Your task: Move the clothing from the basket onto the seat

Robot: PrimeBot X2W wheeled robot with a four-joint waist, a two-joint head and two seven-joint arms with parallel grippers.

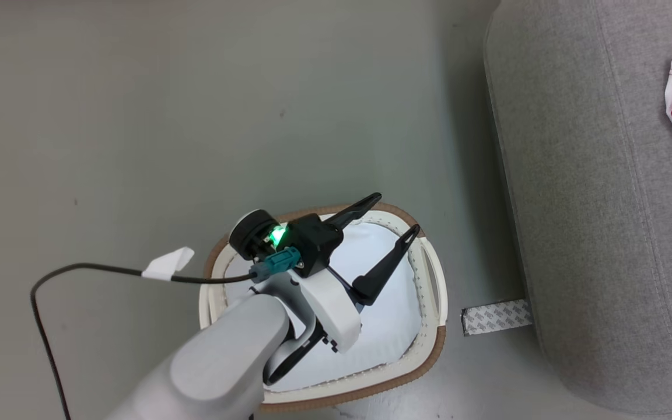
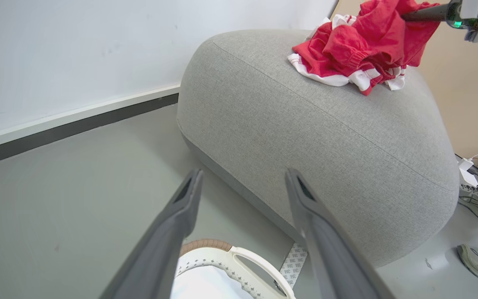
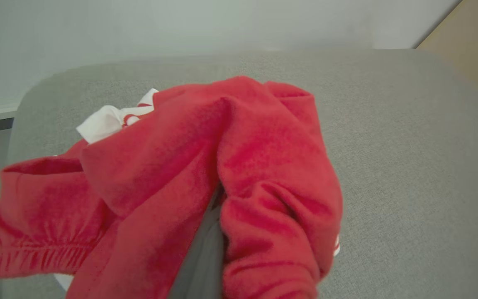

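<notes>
- No text, brand or number could be read anywhere.
- The strip of tape [image 1: 496,317] on the floor, lower right of the head view, bore a repeating grey print too small to make out.
- The clothing [image 3: 264,166] had red marks on its white trim, upper left of the right wrist view, illegible.

One basket [image 1: 441,291] with one pale cloth [image 1: 388,326] inside, one seat [image 1: 604,204] — one heap of red clothing [image 2: 347,50], too bunched to count — two shoes [image 2: 477,201], one tape strip [image 1: 496,318].
</notes>
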